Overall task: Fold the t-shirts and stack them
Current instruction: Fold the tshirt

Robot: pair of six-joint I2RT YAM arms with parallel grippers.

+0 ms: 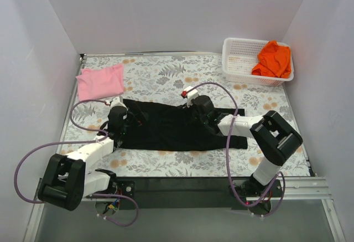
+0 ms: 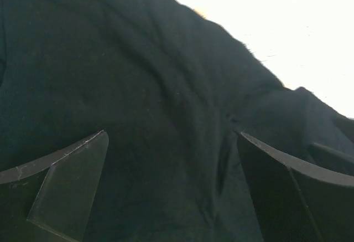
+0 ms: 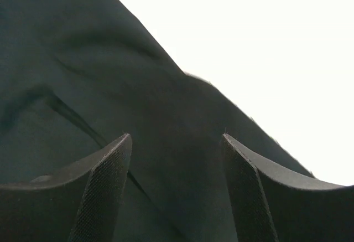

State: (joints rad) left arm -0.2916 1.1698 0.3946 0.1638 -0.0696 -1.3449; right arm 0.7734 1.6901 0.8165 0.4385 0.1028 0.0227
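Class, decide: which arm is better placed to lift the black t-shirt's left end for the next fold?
Left. The left claw stands open over the left end of the long black cloth t-shirt; the right claw, also open, sits nearer its middle.

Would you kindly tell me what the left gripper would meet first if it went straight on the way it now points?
Most likely the black t-shirt. The left gripper is open and aimed at its cloth, which fills the view ahead; how near it is, I cannot tell.
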